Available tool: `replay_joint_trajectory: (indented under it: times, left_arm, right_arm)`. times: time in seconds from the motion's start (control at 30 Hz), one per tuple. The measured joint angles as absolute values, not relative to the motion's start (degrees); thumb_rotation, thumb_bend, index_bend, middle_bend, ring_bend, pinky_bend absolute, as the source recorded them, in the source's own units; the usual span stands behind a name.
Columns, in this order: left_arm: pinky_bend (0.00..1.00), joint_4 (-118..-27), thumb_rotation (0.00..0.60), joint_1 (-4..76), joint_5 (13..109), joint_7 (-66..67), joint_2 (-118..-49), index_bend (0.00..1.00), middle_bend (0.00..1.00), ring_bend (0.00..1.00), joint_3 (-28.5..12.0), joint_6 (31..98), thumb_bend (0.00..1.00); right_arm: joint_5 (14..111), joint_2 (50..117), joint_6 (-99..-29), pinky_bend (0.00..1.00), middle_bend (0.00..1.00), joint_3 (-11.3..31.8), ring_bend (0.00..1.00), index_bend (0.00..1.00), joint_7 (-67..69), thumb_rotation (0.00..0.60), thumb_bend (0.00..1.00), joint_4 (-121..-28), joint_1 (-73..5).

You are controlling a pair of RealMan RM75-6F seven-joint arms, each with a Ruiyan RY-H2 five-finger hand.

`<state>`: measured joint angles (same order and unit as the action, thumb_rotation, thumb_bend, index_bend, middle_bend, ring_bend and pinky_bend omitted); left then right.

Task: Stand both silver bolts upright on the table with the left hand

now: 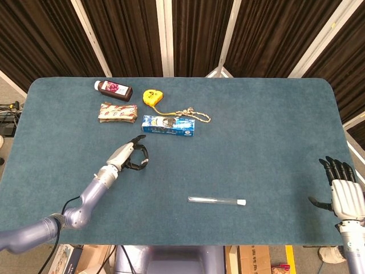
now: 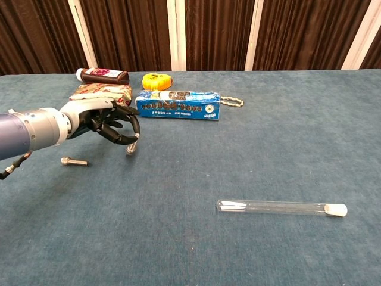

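My left hand [image 2: 104, 122] hovers low over the left part of the blue table [image 2: 250, 155], fingers curled, and pinches a silver bolt [image 2: 131, 146] at its fingertips. The bolt hangs tilted with its lower end at the cloth; whether it touches I cannot tell. The second silver bolt [image 2: 74, 161] lies flat on the table, just left of and nearer than the hand. In the head view the left hand [image 1: 130, 156] shows, but neither bolt is clear. My right hand [image 1: 345, 194] sits at the table's near right corner, fingers spread, holding nothing.
A blue toothpaste box [image 2: 178, 105] lies just behind the left hand, with a snack packet [image 2: 101, 91], a dark bottle [image 2: 102, 75], a yellow tape measure [image 2: 157, 81] and a rope [image 2: 232, 102] further back. A glass test tube [image 2: 280, 208] lies near the front centre.
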<state>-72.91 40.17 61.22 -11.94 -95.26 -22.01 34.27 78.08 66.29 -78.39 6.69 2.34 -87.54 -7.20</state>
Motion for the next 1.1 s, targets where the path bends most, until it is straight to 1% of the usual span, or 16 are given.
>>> replay_joint_trajectory:
  times: [0.5, 0.83, 1.1]
  left_arm:
    - [0.00, -72.26, 0.600, 41.01, 63.95, -15.17, -93.98, 0.49, 0.00, 0.00, -19.73, 34.55, 0.53]
    - [0.00, -72.25, 0.600, 41.62, 64.61, -16.78, -93.08, 0.48, 0.00, 0.00, -18.42, 34.10, 0.53]
    - [0.00, -73.51, 0.600, 42.02, 65.43, -18.01, -92.07, 0.44, 0.00, 0.00, -17.66, 33.83, 0.50]
  right_arm:
    - [78.05, 66.39, -78.32, 0.00, 0.09, 6.54, 0.05, 0.12, 2.02, 0.600, 0.11, -87.68, -7.18]
    - [77.79, 66.39, -78.27, 0.00, 0.09, 6.57, 0.05, 0.13, 1.75, 0.600, 0.11, -87.82, -7.15]
    - [77.84, 66.47, -78.58, 0.00, 0.09, 6.70, 0.05, 0.13, 1.66, 0.600, 0.11, -87.99, -7.13]
